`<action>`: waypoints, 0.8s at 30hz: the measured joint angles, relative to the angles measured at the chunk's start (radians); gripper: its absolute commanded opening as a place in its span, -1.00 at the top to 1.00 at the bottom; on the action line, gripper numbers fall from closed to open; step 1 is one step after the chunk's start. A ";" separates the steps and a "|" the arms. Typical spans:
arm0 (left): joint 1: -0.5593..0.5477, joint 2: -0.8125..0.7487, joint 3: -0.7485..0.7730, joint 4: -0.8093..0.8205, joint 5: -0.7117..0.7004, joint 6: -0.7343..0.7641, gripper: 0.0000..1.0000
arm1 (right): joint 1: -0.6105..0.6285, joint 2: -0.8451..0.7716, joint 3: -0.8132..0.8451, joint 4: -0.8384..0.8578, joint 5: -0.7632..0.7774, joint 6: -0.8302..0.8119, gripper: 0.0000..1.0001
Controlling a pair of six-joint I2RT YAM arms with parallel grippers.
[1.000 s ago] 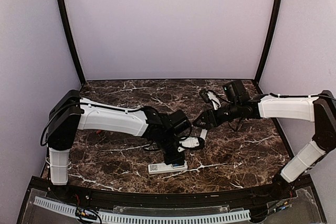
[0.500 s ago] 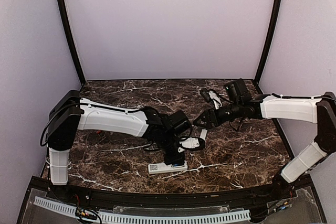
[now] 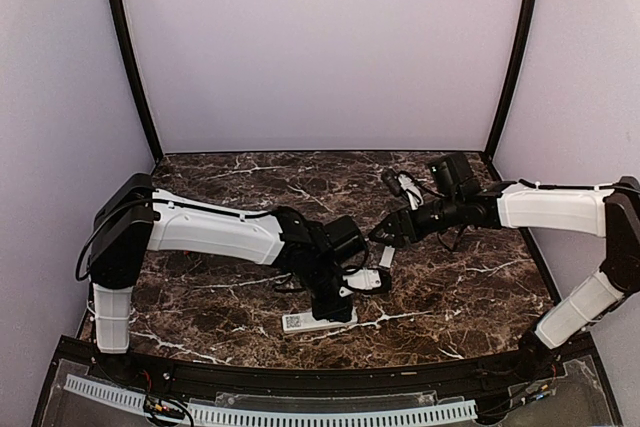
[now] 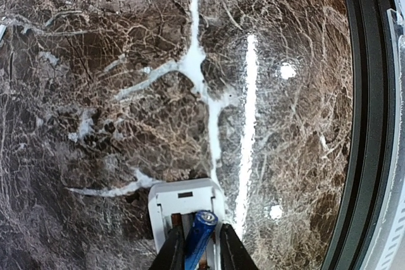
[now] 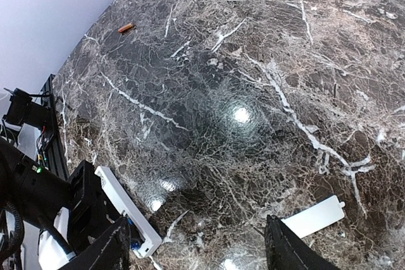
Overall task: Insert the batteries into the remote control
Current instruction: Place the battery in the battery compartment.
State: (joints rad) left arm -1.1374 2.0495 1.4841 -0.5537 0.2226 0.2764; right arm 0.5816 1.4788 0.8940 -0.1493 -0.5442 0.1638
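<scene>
The white remote control lies back-up near the table's front edge, its battery recess open. A blue battery leans tilted in the recess, its top end raised. My left gripper straddles it with the jaws slightly open: the battery rests against the left finger, with a gap on the right side. An orange battery lies loose far off on the marble. My right gripper hovers open and empty above the table, beside the remote.
The flat white cover piece lies on the marble under my right gripper's right finger, also seen from above. The table's black front rail runs close to the remote. Pale walls enclose the table.
My left gripper's jaws have eased apart around the blue battery, and the left wrist shifted slightly. The right arm has barely moved.
</scene>
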 measured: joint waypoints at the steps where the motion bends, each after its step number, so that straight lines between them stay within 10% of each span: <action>1: 0.000 0.000 0.000 -0.002 0.000 0.000 0.61 | 0.000 -0.002 -0.001 0.000 -0.002 0.001 -0.39; 24: 0.034 -0.137 -0.074 0.052 0.043 -0.010 0.07 | 0.005 -0.016 -0.060 0.021 -0.066 0.140 0.06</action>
State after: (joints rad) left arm -1.1034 1.9125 1.4101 -0.5018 0.2661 0.2665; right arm 0.5869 1.4628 0.8337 -0.1280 -0.6102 0.3038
